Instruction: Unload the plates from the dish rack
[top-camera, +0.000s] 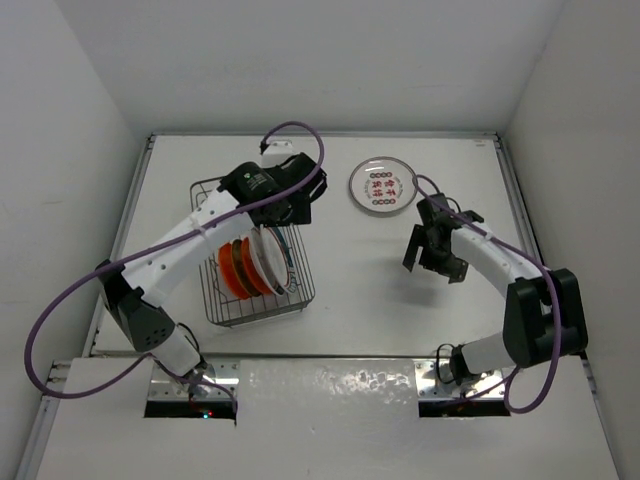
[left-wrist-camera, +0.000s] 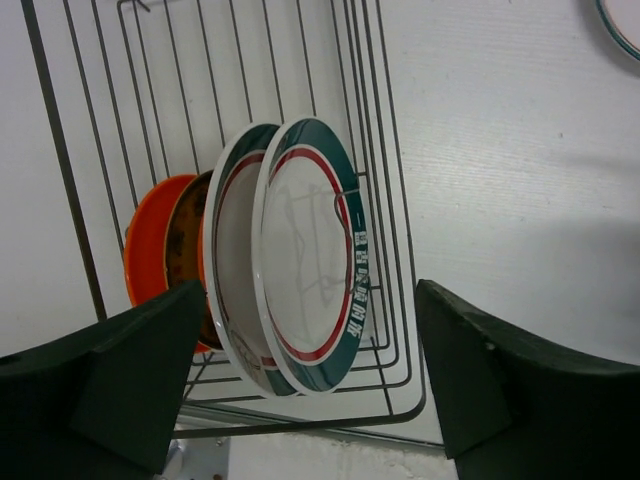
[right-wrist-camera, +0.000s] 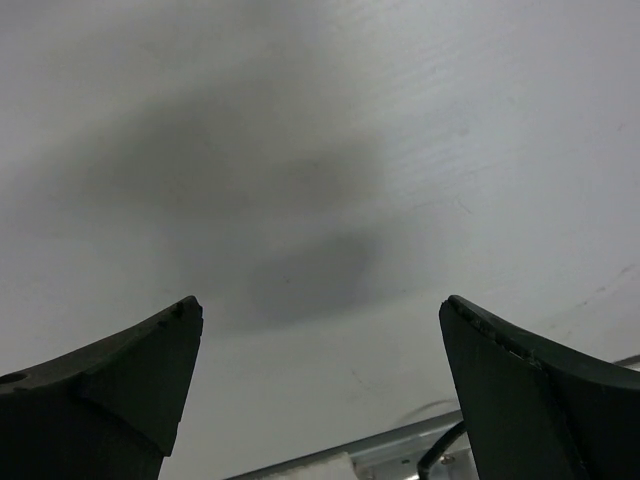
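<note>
Left wrist shows green-rimmed plates (left-wrist-camera: 305, 255) (upright); overhead adds the flat plate (top-camera: 381, 186).

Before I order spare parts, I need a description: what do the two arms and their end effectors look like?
The left arm and right arm both have white tubular links joined by chunky black joint housings. A purple cable loops loosely along each. The left end effector and right end effector each carry two dark, wedge-shaped fingers. No markings are legible.
</note>
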